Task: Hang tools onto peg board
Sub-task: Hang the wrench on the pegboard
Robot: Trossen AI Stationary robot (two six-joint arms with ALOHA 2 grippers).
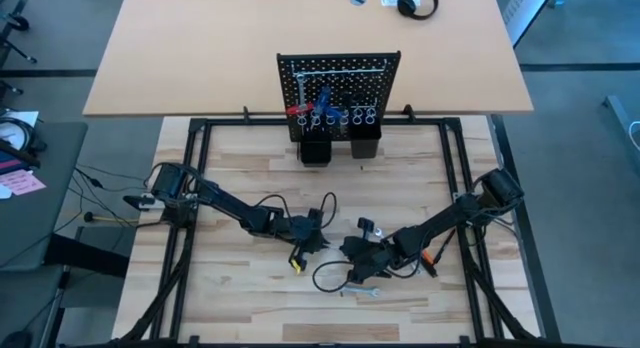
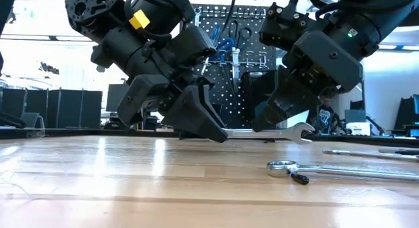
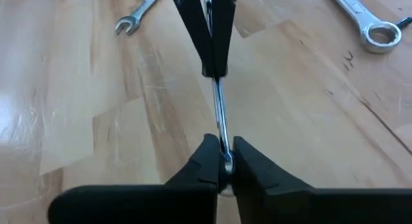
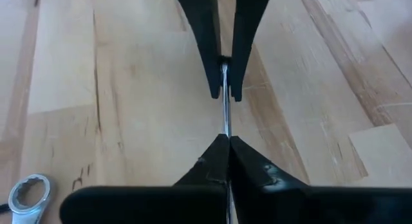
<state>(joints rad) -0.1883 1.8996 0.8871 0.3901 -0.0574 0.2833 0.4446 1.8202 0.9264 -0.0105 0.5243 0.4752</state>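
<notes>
Both hands (image 1: 333, 241) meet low before the peg board (image 1: 338, 83).

Four cameras around one wrench (image 2: 262, 132)
Overhead looks down at a slant; the low one faces the peg board (image 2: 262, 51); both wrist cameras sit close, facing each other along the wrench.

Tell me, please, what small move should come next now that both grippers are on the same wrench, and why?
Probably the right gripper should open and let go. Both it and the left gripper are shut on the one held wrench, which is lifted just above the table, so neither arm can carry it to the peg board until one releases.
</notes>
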